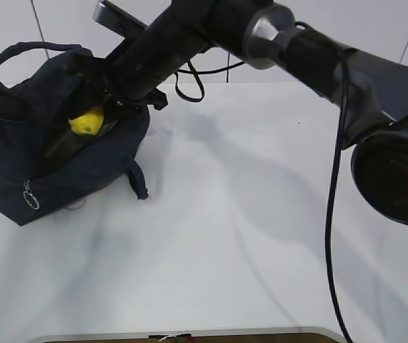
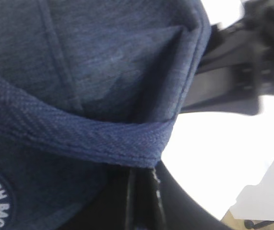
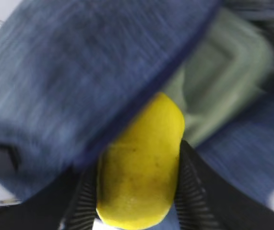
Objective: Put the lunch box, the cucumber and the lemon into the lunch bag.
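The navy lunch bag [image 1: 61,164] stands open at the left of the table. My right gripper [image 1: 95,113] reaches across into its mouth, shut on the yellow lemon [image 1: 87,123]. In the right wrist view the lemon [image 3: 139,167] sits between the ribbed fingers [image 3: 190,191], over the lunch box's pale green lid [image 3: 223,81] inside the bag. A bag flap [image 3: 79,72] hangs just left of it. My left gripper [image 2: 144,175] is shut on the bag's webbing edge [image 2: 79,134] and holds it up. The cucumber is hidden.
The bag's silver ring pull [image 1: 30,196] hangs on its front side, and a strap end [image 1: 139,182] trails on the white table [image 1: 246,236]. My right arm [image 1: 311,50] spans the top of the exterior view, with a black cable [image 1: 330,236] hanging from it.
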